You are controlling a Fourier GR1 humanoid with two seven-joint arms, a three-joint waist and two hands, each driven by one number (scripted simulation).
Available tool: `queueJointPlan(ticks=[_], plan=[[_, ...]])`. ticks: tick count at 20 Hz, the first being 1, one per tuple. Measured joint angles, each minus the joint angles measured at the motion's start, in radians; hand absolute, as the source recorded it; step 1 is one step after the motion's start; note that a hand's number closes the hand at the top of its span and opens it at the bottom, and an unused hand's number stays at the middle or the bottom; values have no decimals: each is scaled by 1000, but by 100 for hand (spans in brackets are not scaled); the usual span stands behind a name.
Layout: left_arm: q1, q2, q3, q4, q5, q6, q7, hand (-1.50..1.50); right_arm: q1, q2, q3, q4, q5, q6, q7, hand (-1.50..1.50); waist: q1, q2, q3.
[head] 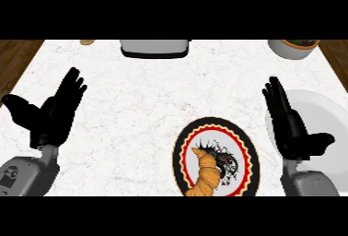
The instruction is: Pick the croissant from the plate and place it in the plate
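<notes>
Croissant [207, 177] lies on the patterned plate [246, 147]. Right hand [293, 124], fingers straight, sits just right of it, over the white plate [326, 115]; left hand [51, 110] rests open, far left.

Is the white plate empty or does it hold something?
Empty as far as visible: the white plate shows bare; the right hand hides its left part.

Grey toaster [155, 48] at the worktop's [149, 101] far edge, white potted plant [293, 48] in the far right corner, small tan item [87, 42] far left
</notes>
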Motion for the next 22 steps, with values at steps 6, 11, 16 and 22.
queueJointPlan(ticks=[6, 11, 16, 22], plan=[[72, 3, -28, 35, -74, 33, -6, 0, 10, 59, 94, -121, -129, 136, 63, 150, -5, 24, 8], [123, -3, -55, 70, -88, 39, 6, 0, -9, -182, 150, -137, 254, 92, 7, 150, -24, 15, -4], [159, -28, -81, 78, -110, 55, -7, 0, 168, 16, 189, -111, 165, -17, -145, -150, -26, 30, 11], [158, -50, -87, 106, -129, 48, -20, 0, 269, 19, 257, -31, 116, 120, -414, -150, -16, 33, 11]])
